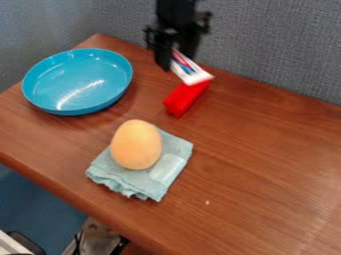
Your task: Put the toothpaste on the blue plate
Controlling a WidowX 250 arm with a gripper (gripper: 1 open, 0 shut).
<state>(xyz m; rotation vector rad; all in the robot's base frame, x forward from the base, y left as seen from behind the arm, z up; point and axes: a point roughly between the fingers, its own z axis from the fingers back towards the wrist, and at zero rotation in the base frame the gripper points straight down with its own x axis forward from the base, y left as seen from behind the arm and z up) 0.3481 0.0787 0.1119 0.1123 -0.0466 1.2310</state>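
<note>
My gripper hangs above the back of the table, pointing down and shut on the toothpaste, a small white tube with red and blue print that sticks out slanted below the fingers. It hovers just above the far end of the red block. The blue plate is a round, glossy bowl-like dish at the left of the table, a good way left of the gripper, with nothing in it.
A red rectangular block lies right under the held tube. An orange egg-shaped object rests on a pale blue-green folded cloth near the table's front edge. The table's back edge runs close behind the gripper.
</note>
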